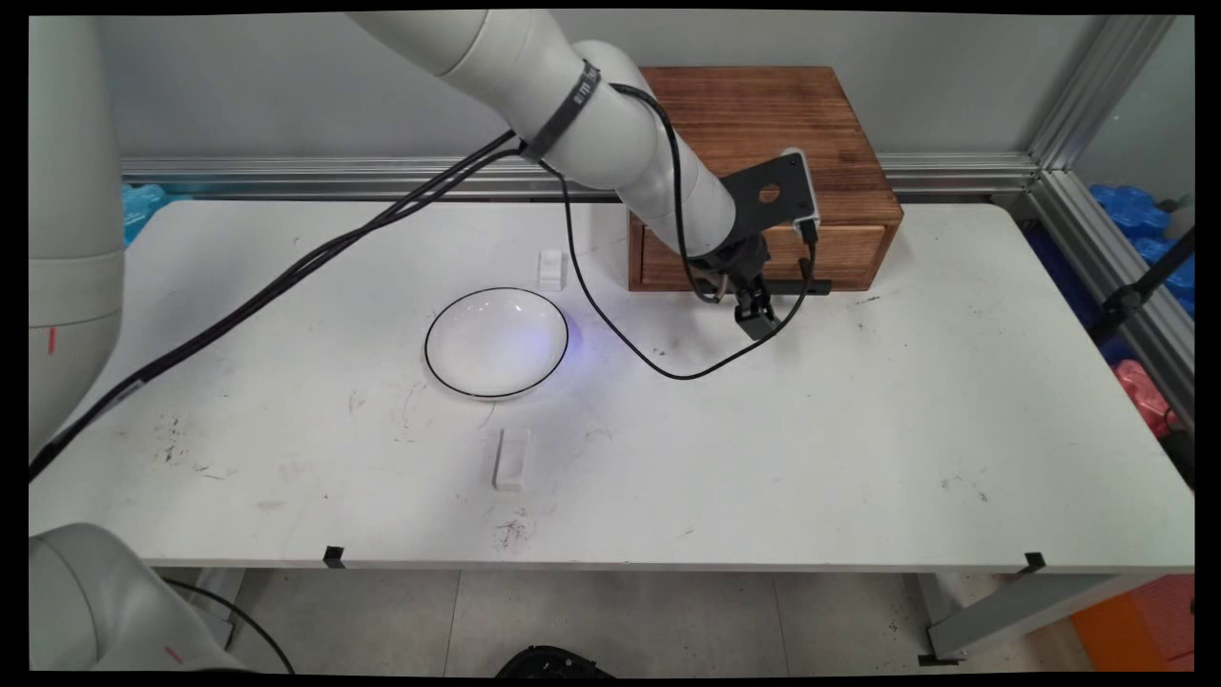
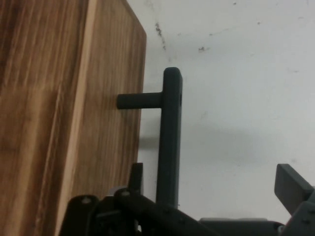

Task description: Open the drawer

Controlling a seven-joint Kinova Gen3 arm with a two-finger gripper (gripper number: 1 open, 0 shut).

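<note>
The gripper (image 1: 754,320), right of centre, is hanging released with its fingers straddling the black drawer handle (image 2: 170,137) of the wooden box (image 1: 763,124), so I'm reading it as lined up around the bar, above the tabletop (image 1: 858,429).

**Light: even, soft, from above**

Main view: bright, diffuse room light. The table (image 1: 858,458) is evenly lit from edge to edge, with no hard shadows. The arm (image 1: 610,124) shows a broad pale highlight along its upper side and greys underneath. The bowl (image 1: 496,342) has a faint sheen inside and barely any shadow at its rim. The block (image 1: 510,458) has a thin soft shadow. The top of the box (image 1: 773,114) is matte, without glare, and its front face is dimmer.

Hand view: the handle (image 2: 170,137) throws a wide, weak grey shadow on the table beside it. The gripper (image 2: 214,174) linkage is near black and shows little detail.
</note>
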